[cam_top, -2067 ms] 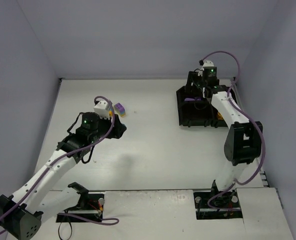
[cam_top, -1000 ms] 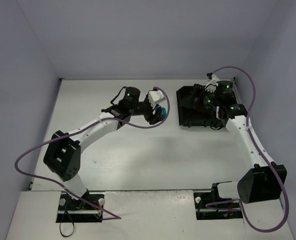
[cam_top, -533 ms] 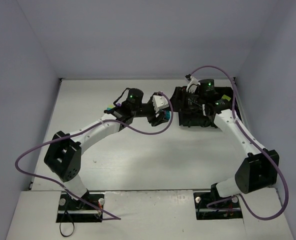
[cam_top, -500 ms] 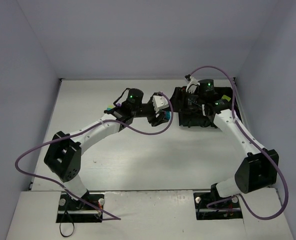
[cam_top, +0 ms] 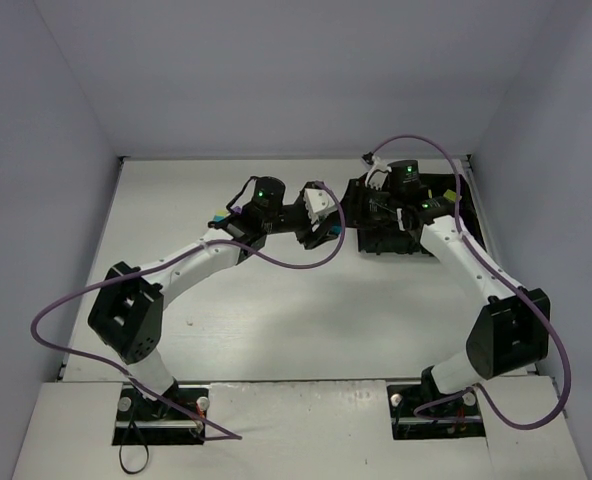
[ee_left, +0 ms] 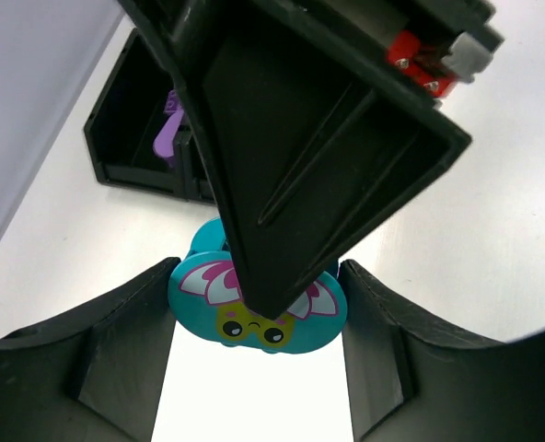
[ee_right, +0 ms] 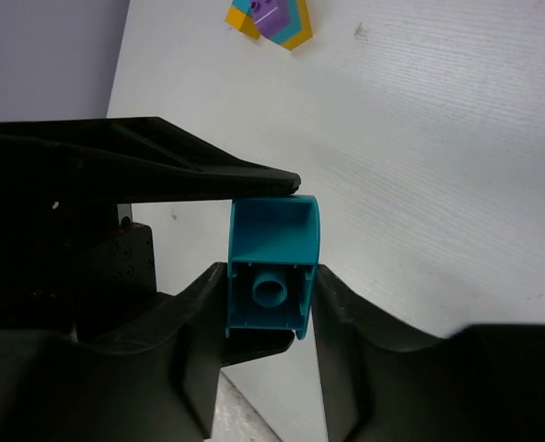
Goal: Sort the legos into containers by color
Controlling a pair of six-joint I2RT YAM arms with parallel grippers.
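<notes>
Left gripper (ee_left: 259,299): I'm clamping a cyan oval (ee_left: 286,318), tray (ee_left: 130,120) just ahead.
Right gripper (ee_right: 272,276): I'm pinching a cyan brick (ee_right: 272,241).
Risk: I'm working both close together; a bump could dislodge either.

White table (cam_top: 276,320), black tray (cam_top: 381,247) far right, small brick cluster (ee_right: 271,18) apart

L gripper (ee_left: 259,285) & R gripper (ee_right: 271,276) meet tip to tip just left of the black tray (cam_top: 388,246), both closed on one cyan brick (ee_left: 286,322); no gap btw them. R arm (cam_top: 466,262) lies over the tray's right side, blocking entry from above there. L arm (cam_top: 191,255) crosses the table (cam_top: 306,320) diagonally. Small brick stack (ee_right: 269,20) sits beside L forearm. Open room: near-centre table btw the arms, and far-left corner.
</notes>
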